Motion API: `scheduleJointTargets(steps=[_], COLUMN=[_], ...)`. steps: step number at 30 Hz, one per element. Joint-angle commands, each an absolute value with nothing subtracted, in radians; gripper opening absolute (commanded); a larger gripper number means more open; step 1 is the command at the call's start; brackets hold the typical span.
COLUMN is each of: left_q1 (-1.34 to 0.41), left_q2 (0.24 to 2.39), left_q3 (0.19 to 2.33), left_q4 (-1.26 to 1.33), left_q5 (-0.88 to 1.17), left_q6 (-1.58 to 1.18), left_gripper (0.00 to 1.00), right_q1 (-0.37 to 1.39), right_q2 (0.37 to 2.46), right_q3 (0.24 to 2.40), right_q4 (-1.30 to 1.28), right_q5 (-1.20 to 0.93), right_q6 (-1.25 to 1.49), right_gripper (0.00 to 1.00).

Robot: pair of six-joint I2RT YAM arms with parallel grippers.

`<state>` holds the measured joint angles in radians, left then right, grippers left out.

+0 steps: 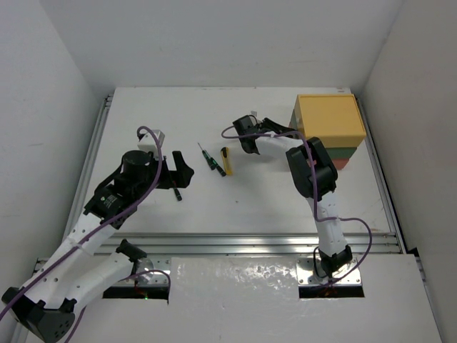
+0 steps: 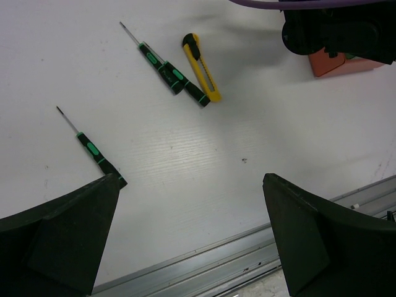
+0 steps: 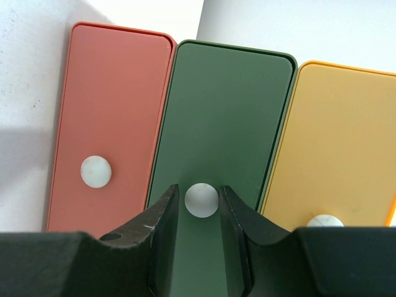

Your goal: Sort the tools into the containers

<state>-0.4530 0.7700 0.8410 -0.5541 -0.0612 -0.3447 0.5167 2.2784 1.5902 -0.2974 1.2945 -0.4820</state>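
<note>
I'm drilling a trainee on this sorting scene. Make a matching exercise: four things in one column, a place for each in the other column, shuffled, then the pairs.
Things
1. green drawer
2. yellow drawer
3. utility knife
4. lone screwdriver

Places
A. on top of the other drawers
B. handle end next to a finger of the left gripper
C. its white knob between the fingers of the right gripper
D. lying beside two screwdrivers

Pairs: 1-C, 2-A, 3-D, 4-B
</note>
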Motion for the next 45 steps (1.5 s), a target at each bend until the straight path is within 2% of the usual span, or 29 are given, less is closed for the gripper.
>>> scheduleJointTargets(steps=[1, 10, 18, 23, 24, 27, 28, 29, 31, 32, 34, 36, 37, 39, 40, 45], left_q1=[-0.460, -0.460, -0.460, -0.460, -0.460, -0.460, -0.460, -0.460, -0.460, -0.460, -0.462, -0.462, -0.462, -0.462, -0.462, -0.462], left_q2=[0.758, 0.759, 0.761, 0.761, 0.761, 0.761, 0.761, 0.764, 0.762, 0.764, 0.767, 0.767, 0.767, 0.769, 0.769, 0.769], left_q3=[0.844, 0.841, 0.842, 0.842, 0.842, 0.842, 0.842, 0.842, 0.842, 0.842, 0.842, 0.842, 0.842, 0.842, 0.844, 0.842], left_q4=[-0.508, -0.508, -0.509, -0.509, -0.509, -0.511, -0.511, -0.511, -0.511, -0.511, -0.511, -0.512, -0.512, -0.512, -0.512, -0.514], left_q5=[-0.049, -0.049, -0.052, -0.057, -0.058, -0.060, -0.060, -0.060, -0.061, -0.061, -0.063, -0.064, -0.064, -0.066, -0.066, -0.071], left_q6=[-0.331, -0.331, -0.331, -0.333, -0.333, -0.333, -0.333, -0.333, -0.333, -0.333, -0.333, -0.334, -0.334, -0.334, -0.334, -0.334], left_gripper=[1.00, 1.00, 1.00, 1.00, 1.00, 1.00, 1.00, 1.00, 1.00, 1.00, 1.00, 1.00, 1.00, 1.00, 1.00, 1.00], right_q1=[0.514, 0.520, 0.558, 0.597, 0.603, 0.626, 0.632, 0.641, 0.646, 0.643, 0.647, 0.649, 0.649, 0.649, 0.650, 0.675], right_q2=[2.244, 2.237, 2.240, 2.244, 2.244, 2.252, 2.281, 2.313, 2.484, 2.515, 2.519, 2.563, 2.572, 2.569, 2.571, 2.539], right_q3=[1.578, 1.578, 1.586, 1.571, 1.559, 1.479, 1.464, 1.465, 1.612, 1.670, 1.631, 1.670, 1.664, 1.632, 1.629, 1.572], right_q4=[-0.275, -0.249, -0.146, 0.033, 0.146, 0.483, 0.676, 1.106, 1.520, 1.680, 1.588, 1.687, 1.668, 1.635, 1.640, 1.548], right_q5=[1.316, 1.330, 1.339, 1.353, 1.361, 1.377, 1.382, 1.393, 1.407, 1.436, 1.442, 1.440, 1.443, 1.433, 1.434, 1.402], right_q6=[-0.479, -0.492, -0.564, -0.708, -0.747, -1.091, -1.253, -1.628, -2.043, -2.147, -2.045, -2.173, -2.140, -2.111, -2.114, -2.013], right_gripper=[0.31, 0.12, 0.11, 0.13, 0.13, 0.14, 0.14, 0.14, 0.15, 0.15, 0.16, 0.21, 0.24, 0.24, 0.33, 0.36])
